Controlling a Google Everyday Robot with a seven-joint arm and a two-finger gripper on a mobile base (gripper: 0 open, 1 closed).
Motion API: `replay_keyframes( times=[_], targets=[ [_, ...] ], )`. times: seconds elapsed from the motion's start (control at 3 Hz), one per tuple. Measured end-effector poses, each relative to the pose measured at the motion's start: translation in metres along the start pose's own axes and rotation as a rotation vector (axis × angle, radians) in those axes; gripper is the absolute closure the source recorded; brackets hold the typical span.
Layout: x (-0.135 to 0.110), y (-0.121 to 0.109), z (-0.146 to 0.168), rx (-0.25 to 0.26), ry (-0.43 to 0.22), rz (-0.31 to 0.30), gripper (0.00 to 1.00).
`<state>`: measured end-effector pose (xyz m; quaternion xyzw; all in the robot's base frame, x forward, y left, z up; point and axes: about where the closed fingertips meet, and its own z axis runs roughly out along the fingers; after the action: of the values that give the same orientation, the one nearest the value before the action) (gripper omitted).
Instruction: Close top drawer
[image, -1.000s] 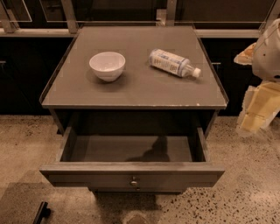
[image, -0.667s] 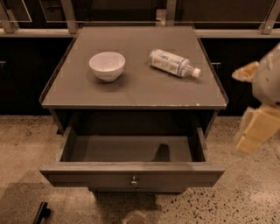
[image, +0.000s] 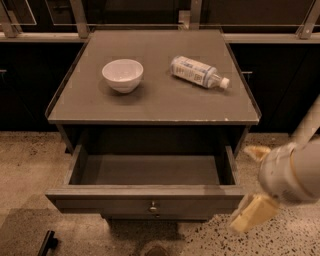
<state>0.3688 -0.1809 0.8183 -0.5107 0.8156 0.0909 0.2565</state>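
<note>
**Q:** Camera view. Where does the top drawer (image: 150, 172) sit?

**A:** It is pulled well out of the cabinet (image: 165, 105), just under the cabinet's flat top. The inside floor and both side walls are in plain sight. The flat front faces the camera, with the small round knob (image: 153, 206) at its centre. It is not closed.

**Q:** Where is the gripper (image: 245, 187)?

**A:** It is off the cabinet's front right corner, low, about level with the drawer's front panel. One tan finger (image: 256, 151) shows just beside the cabinet's right side, near the drawer's right wall. The other is lower and overlaps the right end of the drawer front in the picture. I cannot tell whether either finger touches wood. The pale round wrist sits further out to the cabinet's right.

**Q:** How do the jaws stand?

**A:** They are spread wide, with a clear gap between the two fingers and nothing held.

**Q:** What is on the cabinet top?

**A:** A white bowl (image: 122, 75) stands upright on the left half. A plastic bottle (image: 197, 72) lies on its side on the right half, white cap pointing toward the cabinet's right edge. The two are well apart.

**Q:** What is around the cabinet?

**A:** There is speckled floor (image: 30, 165) on both sides and in front of it. A dark wall with metal rails runs behind.
</note>
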Motion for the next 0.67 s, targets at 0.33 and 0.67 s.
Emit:
replay_keyframes(
  times=[0.33,0.67],
  targets=[
    [0.050,0.034,0.097,-0.105,-0.010,0.110,0.00],
    [0.076,0.058,0.135,-0.171,0.009,0.162,0.11]
  ],
)
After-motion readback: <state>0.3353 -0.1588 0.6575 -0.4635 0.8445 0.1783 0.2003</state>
